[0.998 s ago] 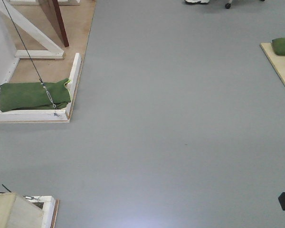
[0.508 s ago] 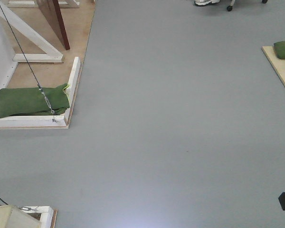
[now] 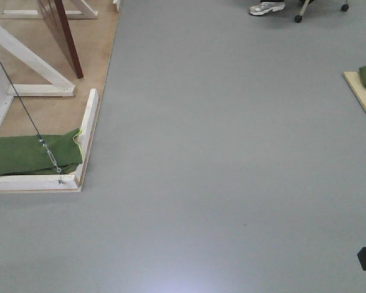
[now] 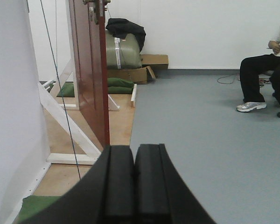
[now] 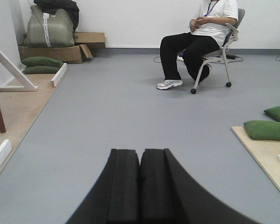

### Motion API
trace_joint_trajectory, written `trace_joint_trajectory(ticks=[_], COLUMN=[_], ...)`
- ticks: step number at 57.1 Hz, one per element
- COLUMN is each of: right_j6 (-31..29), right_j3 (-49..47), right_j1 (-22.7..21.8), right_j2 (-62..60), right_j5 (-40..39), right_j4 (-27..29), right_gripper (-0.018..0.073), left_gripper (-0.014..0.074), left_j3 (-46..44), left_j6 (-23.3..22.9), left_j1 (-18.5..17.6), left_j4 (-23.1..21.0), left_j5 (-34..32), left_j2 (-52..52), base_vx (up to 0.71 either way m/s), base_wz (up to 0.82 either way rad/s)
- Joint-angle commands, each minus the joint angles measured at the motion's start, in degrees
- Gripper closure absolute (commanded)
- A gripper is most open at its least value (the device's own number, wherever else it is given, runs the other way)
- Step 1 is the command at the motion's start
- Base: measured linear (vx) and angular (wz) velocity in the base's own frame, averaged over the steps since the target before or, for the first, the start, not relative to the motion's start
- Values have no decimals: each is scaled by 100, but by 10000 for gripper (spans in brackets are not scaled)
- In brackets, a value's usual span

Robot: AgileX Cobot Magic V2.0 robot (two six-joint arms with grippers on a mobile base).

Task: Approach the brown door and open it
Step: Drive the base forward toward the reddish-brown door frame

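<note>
Front-facing: brown door (image 3: 60, 27) lower in frame than before | left gripper (image 4: 134, 155), right gripper (image 5: 140, 157) both closed, empty

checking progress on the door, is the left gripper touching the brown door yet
Apart. In the left wrist view the brown door stands well ahead of the left gripper, its foot on the board farther on.
</note>
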Motion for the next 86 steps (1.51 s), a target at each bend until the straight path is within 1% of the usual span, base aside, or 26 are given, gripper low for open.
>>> trace_joint_trajectory(ticks=[1, 86], right_j6=[-31, -31], right_j3=[21, 21], right_j1=[-13, -19], right_j2=[-89, -67], right_j5=[-469, -426], right_j4=[-34, -34], right_gripper=[559, 559], left_gripper=[603, 603], left_j3=[-167, -167], left_j6=[-56, -56], left_j1=[-40, -40], left_j4=[-38, -38], left_j5=[-446, -446], left_j2=[-97, -81], base_vx=[36, 42], base_wz=[0, 0])
